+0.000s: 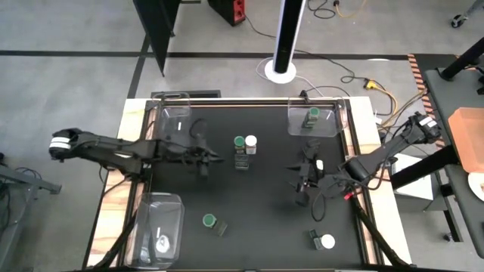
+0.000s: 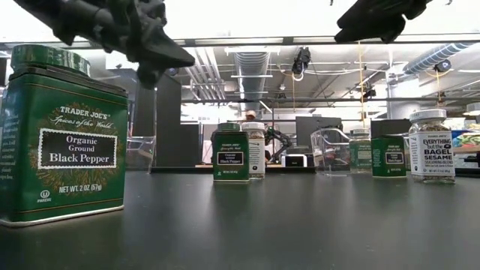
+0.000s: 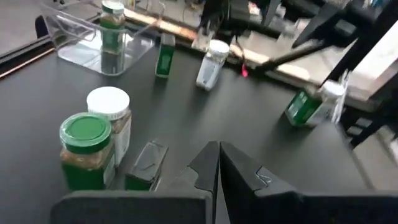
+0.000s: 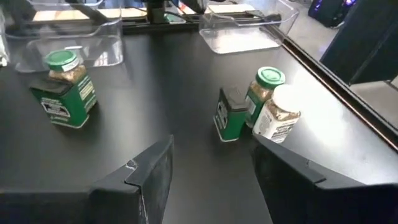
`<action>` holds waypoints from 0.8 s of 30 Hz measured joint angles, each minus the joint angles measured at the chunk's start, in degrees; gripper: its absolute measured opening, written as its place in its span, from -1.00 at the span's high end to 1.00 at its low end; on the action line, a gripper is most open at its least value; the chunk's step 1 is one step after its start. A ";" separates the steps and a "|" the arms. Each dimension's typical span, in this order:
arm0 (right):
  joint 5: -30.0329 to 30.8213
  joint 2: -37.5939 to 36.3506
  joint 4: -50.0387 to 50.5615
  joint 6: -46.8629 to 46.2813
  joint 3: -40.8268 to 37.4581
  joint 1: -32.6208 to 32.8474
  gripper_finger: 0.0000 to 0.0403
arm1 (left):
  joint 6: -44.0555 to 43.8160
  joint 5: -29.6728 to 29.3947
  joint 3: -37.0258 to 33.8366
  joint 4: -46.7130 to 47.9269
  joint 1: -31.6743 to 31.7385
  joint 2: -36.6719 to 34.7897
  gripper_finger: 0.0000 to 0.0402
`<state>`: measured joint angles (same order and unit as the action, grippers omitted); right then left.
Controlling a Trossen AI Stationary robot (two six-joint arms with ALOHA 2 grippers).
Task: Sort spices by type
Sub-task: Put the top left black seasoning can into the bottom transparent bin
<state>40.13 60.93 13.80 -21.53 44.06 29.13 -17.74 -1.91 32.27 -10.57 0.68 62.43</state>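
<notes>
High view first: three spices sit bunched at mid-desk, a green jar (image 1: 239, 142) touching a white jar (image 1: 251, 141), with a green tin (image 1: 242, 160) just beside them. Mixed types in one huddle, so I'd say that's the pile waiting to be split.

The left gripper (image 1: 214, 159) hangs just to the left of the huddle. In the left wrist view its fingers (image 3: 205, 165) are pressed together with nothing between them, nose aimed past the tin. Shut like that, it looks parked or ready to nudge, not to pick.

The right gripper (image 1: 301, 185) hovers to the right of the cluster, well apart from it. In the right wrist view its jaws are spread and empty, and the trio is framed between them: set up for a reach, by my reading.

One spice looks sorted: the tray (image 1: 333, 127) in the far right corner holds a lone green-lidded jar (image 1: 312, 115), so that's likely the green bin. The far left tray (image 1: 175, 121) shows nothing inside. As for the near left tray (image 1: 147, 219), I can't tell what, if anything, is in it.

Strays remain: a green-lidded pair (image 1: 214, 224) near the near edge, and a white-lidded pair (image 1: 321, 241) in the near right corner. Early days for this sort, I'd judge.
</notes>
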 joint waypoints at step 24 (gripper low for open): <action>12.43 -0.50 -7.10 -0.34 -6.00 6.61 -0.01 | 21.23 -3.42 13.08 4.26 -2.12 22.18 0.40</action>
<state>52.56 60.42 6.70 -21.87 38.06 35.75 3.49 -5.33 45.36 -6.31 -1.44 84.61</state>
